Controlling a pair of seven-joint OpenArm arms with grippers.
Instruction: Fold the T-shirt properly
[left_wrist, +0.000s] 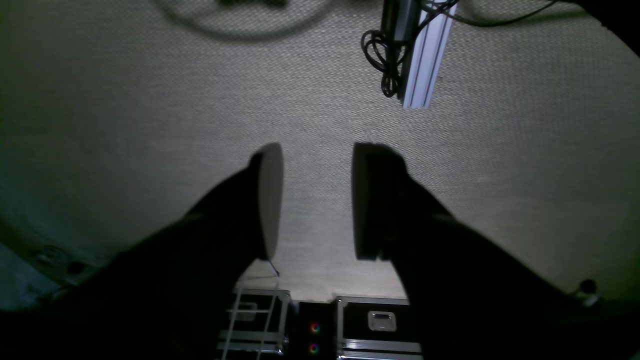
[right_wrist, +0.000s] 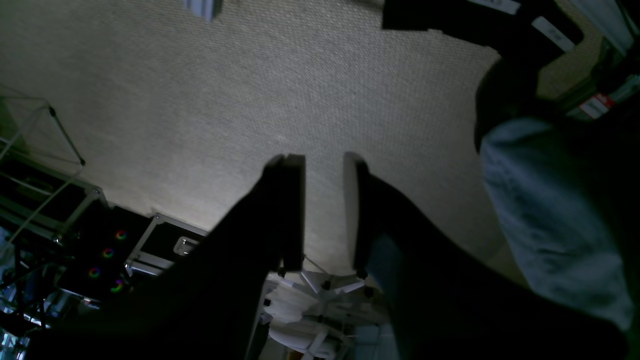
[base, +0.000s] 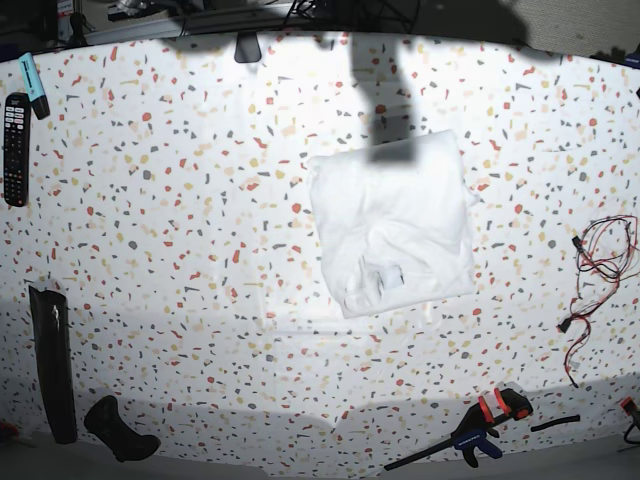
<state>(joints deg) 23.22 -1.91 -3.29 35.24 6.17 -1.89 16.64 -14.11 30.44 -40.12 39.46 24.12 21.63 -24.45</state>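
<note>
Base view shows the T-shirt (base: 392, 225) lying on the speckled tabletop (base: 180, 240), right of the middle and toward the far side, already brought into a compact, roughly square bundle, slightly skewed, with a small label showing near its near edge. I judge the folding to be done or nearly so: no sleeve sticks out, and at most a little squaring-up of the edges could remain. Neither of my arms appears over the tabletop in that view; only a shadow falls across the far edge of the shirt. Around the rim lie a remote control (base: 16, 148), a clamp (base: 478, 428) with red and blue handles, and a tangle of red wire (base: 598, 262), all well apart from the shirt. My wrist views show none of this; both point away from the tabletop at a woven beige surface. In the left wrist view my left gripper (left_wrist: 315, 200) stands partly open with nothing between its fingers, and I see an aluminium rail (left_wrist: 425, 60) with a coiled cable beside it. In the right wrist view my right gripper (right_wrist: 324, 210) is parted more narrowly, also empty, with a person's blue jeans (right_wrist: 550, 215) off to one side and a white chair base (right_wrist: 315, 300) beyond.
</note>
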